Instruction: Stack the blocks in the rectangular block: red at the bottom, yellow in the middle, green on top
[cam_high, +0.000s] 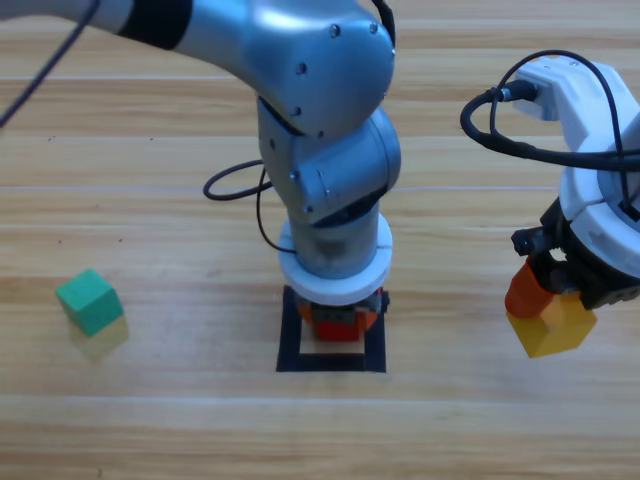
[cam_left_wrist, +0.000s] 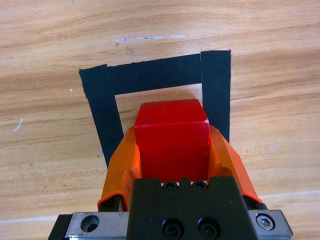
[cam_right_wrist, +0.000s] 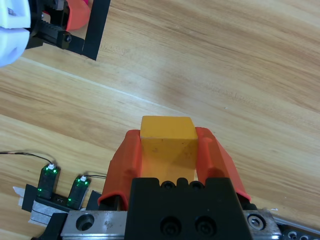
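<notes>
The left gripper, jaws closed on the red cube, stood right over the rectangular block, while the right gripper, well apart to the side, gripped the yellow cube.

In the high view, the left arm's grey body and white wrist cover the far side of the flat rectangular outline of black tape and the upper part of the small plain red cube; its red front face shows below the wrist. The left wrist view cuts the outline's near side off behind the left gripper. The right arm hides the upper part of the small plain yellow cube, and the picture's right edge cuts that arm.
</notes>
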